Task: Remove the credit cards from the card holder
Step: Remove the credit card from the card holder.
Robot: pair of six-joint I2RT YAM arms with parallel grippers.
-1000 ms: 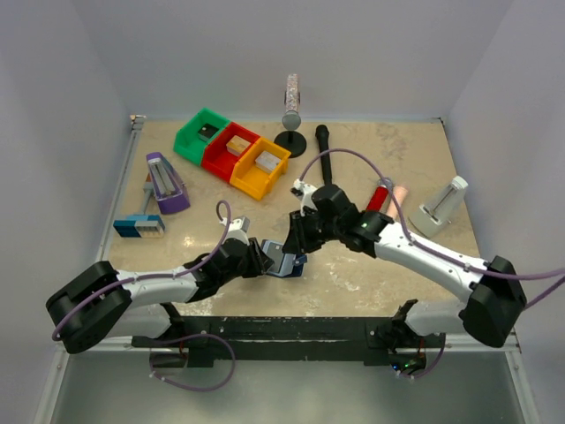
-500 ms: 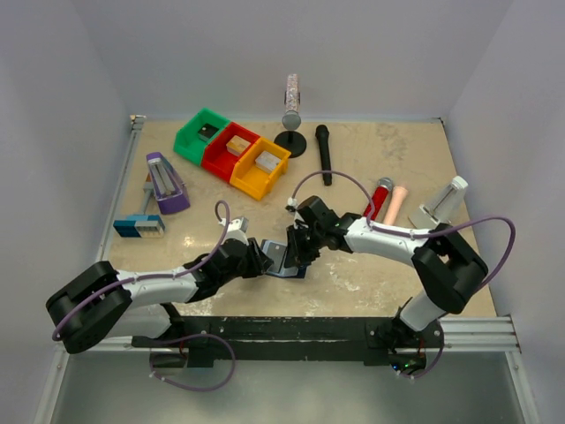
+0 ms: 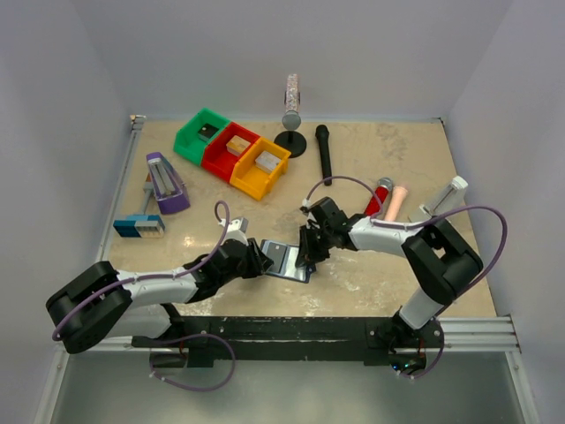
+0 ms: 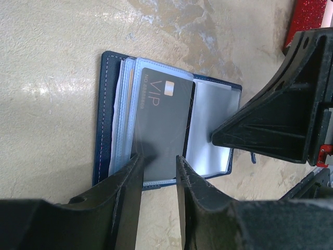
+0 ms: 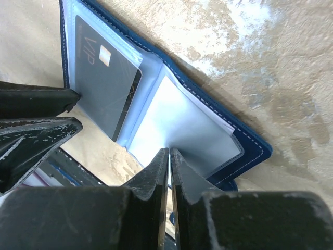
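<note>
The card holder (image 3: 284, 259), a dark blue bifold wallet, lies open on the table between my two grippers. A dark grey card (image 4: 161, 120) marked VIP sits in a clear sleeve on its left half; it also shows in the right wrist view (image 5: 104, 78). No other cards show. My left gripper (image 3: 262, 261) is at the wallet's near-left edge, its fingers slightly apart with tips (image 4: 136, 159) resting on the card's lower edge. My right gripper (image 3: 307, 256) is shut on a blue-grey pocket page (image 5: 182, 125) of the wallet's right half (image 5: 250, 140).
Green (image 3: 201, 132), red (image 3: 231, 148) and orange (image 3: 260, 168) bins hold small blocks at the back left. A purple block (image 3: 166, 184) and a blue-grey block (image 3: 139, 226) lie left. A black microphone (image 3: 324, 155), red tube (image 3: 381, 194) and white stand (image 3: 441, 205) lie right.
My right gripper has drawn right and nearer, pulling the wallet's right half out so it lies wider open. Its elbow has swung in. The left arm has hardly moved.
</note>
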